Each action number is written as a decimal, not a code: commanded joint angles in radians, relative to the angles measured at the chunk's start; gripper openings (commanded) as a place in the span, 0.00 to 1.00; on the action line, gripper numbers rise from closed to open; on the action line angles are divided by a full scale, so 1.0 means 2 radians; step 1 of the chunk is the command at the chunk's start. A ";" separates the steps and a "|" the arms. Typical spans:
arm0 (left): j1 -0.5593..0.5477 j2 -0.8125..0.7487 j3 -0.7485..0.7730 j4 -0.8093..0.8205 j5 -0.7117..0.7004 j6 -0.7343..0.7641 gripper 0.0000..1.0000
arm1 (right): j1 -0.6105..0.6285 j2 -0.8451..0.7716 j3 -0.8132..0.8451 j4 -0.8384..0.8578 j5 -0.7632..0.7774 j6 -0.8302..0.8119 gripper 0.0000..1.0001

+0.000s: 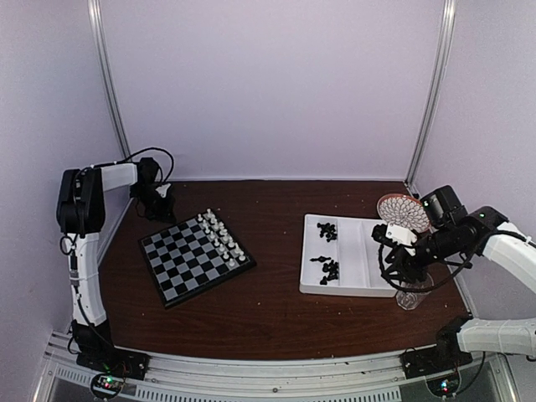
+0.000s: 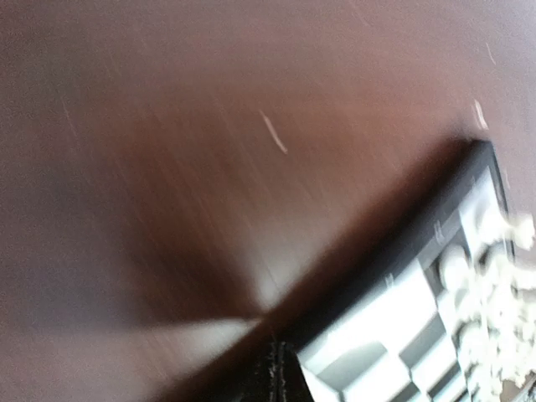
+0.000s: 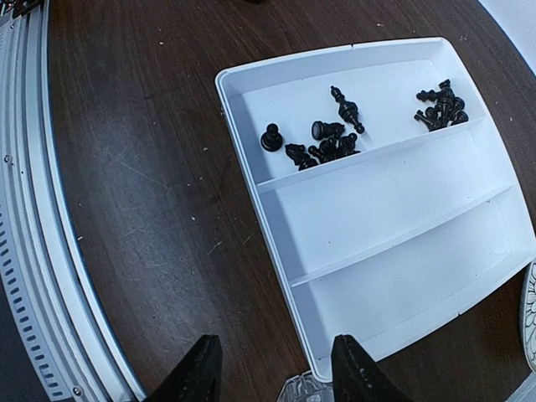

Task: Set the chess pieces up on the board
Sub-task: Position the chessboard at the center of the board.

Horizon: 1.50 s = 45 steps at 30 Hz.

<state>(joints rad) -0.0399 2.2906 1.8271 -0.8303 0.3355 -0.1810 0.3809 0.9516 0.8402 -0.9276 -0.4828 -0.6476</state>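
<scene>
Robot lab cell, plain pale walls (image 1: 268, 84), aluminium corner posts (image 1: 109, 84), slotted mounting rail (image 1: 276, 378)

The board (image 1: 195, 256) showed black and pale grey checks within a black border, with white chess pieces (image 1: 223, 238) and black chess pieces (image 3: 328, 144) noted — tray (image 3: 377, 226) plain white, table (image 1: 268, 322) dark brown wood-grain.

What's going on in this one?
Two arms are setting up a chess game. The white pieces are lined up along one edge of the board. The black pieces all lie in one end compartment of the white tray, and none seem to be on the board yet. The right fingers hang open by the tray, holding nothing. The left fingers are shut beside the board's far corner.
</scene>
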 commanded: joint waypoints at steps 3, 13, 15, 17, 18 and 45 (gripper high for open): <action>-0.039 -0.133 -0.150 -0.027 -0.015 -0.028 0.00 | 0.000 -0.012 -0.006 0.005 -0.011 -0.001 0.48; -0.062 -0.262 -0.293 -0.029 -0.113 -0.024 0.00 | 0.010 0.000 -0.007 0.005 -0.017 -0.002 0.49; -0.059 -0.284 -0.301 -0.028 -0.153 -0.035 0.00 | 0.011 0.002 -0.007 0.005 -0.017 -0.002 0.49; -0.044 -0.289 -0.297 -0.017 -0.191 -0.042 0.00 | 0.012 0.004 -0.007 0.006 -0.017 -0.001 0.49; -0.034 -0.287 -0.293 -0.007 -0.196 -0.049 0.00 | 0.013 0.005 -0.007 0.007 -0.017 -0.001 0.49; -0.007 -0.071 -0.072 -0.098 -0.176 0.036 0.00 | 0.014 -0.004 -0.015 0.023 0.010 0.003 0.49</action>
<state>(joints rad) -0.0586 2.1452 1.7023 -1.0084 -0.0677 -0.1387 0.4038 0.9516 0.8246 -0.8997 -0.4835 -0.6479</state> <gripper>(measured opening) 0.005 0.486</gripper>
